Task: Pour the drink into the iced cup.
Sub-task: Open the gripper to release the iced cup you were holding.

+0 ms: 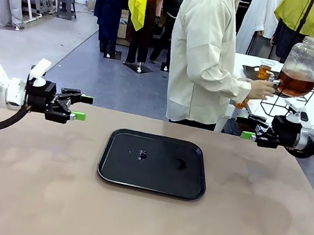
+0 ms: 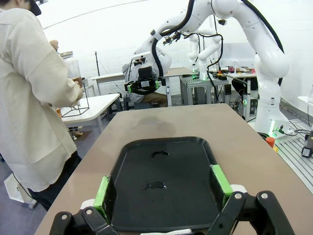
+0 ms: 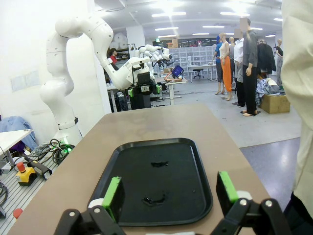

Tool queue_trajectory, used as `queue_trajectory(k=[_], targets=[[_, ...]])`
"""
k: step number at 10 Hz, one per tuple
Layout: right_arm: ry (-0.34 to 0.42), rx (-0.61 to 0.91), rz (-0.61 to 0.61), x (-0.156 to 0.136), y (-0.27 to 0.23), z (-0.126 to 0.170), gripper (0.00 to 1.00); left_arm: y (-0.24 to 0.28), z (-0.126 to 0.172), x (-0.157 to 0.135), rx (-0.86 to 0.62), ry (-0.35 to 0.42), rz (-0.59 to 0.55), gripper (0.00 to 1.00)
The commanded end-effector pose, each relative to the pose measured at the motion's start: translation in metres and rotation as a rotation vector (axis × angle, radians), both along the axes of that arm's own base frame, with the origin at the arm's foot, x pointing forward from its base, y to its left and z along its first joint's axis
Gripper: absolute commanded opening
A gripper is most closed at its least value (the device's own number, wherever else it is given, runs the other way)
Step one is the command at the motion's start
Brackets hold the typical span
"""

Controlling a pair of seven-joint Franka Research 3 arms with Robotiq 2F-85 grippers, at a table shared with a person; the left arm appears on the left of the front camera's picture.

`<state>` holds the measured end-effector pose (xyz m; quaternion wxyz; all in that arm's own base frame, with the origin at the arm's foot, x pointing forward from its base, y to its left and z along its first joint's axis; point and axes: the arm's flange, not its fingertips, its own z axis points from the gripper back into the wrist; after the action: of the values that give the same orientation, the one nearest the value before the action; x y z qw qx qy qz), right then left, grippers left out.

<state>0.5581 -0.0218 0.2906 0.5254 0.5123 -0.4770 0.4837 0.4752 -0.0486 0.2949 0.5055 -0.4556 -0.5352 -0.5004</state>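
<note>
Both pincers wide open, empty: left pincer (image 1: 81, 107) and right pincer (image 1: 245, 127) hover over the bench (image 1: 258, 233) either side of a black tray (image 1: 152, 180). Cup (image 1: 265, 70) partly hidden by person's hand (image 1: 263, 90). Amber drink (image 1: 295, 85) sits low in jar (image 1: 306, 55) on far table.

Bright, even light from ceiling strips above — soft, faint shadows on the table (image 1: 258, 233). The black tray (image 1: 151, 180) shows dull glare. Both wrist views bend at the edges.
</note>
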Motion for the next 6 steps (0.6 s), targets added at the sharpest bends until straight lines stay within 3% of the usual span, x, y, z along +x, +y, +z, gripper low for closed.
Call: queue_trajectory(k=[1,6], targets=[[0.002,-0.001,0.001,0.0001,0.0008,0.0022,1.0,-0.0006,0.0023,0.0015,0.006,-0.002,0.004,1.0],[0.002,-0.001,0.001,0.0001,0.0008,0.0022,1.0,-0.0006,0.0023,0.0015,0.006,-0.002,0.004,1.0]])
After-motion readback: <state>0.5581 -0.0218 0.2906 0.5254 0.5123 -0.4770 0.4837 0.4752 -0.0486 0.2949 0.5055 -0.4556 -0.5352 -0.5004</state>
